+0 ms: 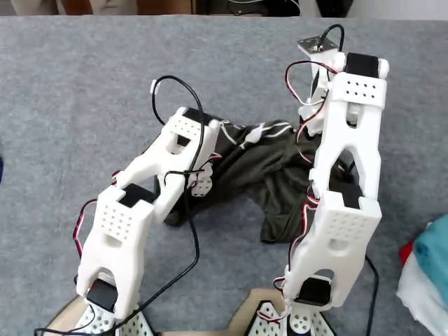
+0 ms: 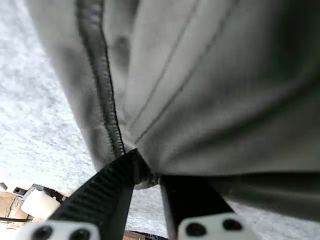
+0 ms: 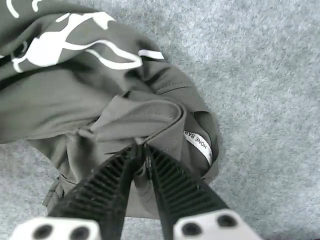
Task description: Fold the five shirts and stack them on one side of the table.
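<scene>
Grey bench (image 1: 70,84): dark shirt (image 1: 273,175) crumpled at frame centre. Left tool (image 2: 149,171) is clamped on its hem, right tool (image 3: 142,150) on a fold near the collar. Coloured cloths (image 1: 428,269) are piled at the right edge.

You have on record: one table (image 1: 70,84), covered edge to edge in grey felt-like fabric, evenly lit. One pale wooden board (image 1: 59,316) at your near edge. Beyond the far edge, a brown wooden panel (image 1: 126,5), with dark cables (image 1: 273,5) to its right.
</scene>
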Robot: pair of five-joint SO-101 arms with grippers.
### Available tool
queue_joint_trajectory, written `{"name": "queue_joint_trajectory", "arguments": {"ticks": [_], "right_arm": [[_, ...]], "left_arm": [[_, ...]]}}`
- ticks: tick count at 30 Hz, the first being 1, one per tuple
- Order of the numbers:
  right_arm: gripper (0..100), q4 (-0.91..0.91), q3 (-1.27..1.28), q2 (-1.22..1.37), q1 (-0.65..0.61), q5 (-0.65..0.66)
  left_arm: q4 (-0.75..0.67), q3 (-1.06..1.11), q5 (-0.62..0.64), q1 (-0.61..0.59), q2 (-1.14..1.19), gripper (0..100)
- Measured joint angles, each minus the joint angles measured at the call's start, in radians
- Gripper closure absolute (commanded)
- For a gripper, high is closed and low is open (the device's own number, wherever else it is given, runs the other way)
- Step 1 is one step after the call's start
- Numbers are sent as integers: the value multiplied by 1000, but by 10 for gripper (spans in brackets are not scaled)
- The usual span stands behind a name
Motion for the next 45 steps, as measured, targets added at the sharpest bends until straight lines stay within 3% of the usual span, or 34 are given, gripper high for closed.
{"name": "queue_joint_trajectory", "arguments": {"ticks": [10,21,27,37,45], "right_arm": [[993,0,0,0,0,0],[993,0,-158,-229,-83,-28],[993,-34,-382,-367,-101,-157],[993,-94,-824,-528,-87,-328],[993,-104,-985,-746,-87,-344]], "left_arm": [[51,-155,-11,-8,3,980],[58,-747,-127,-49,2,981],[64,-979,-135,-72,-48,981],[66,-1366,-132,-232,-325,981],[66,-1402,-132,-391,-690,981]]}}
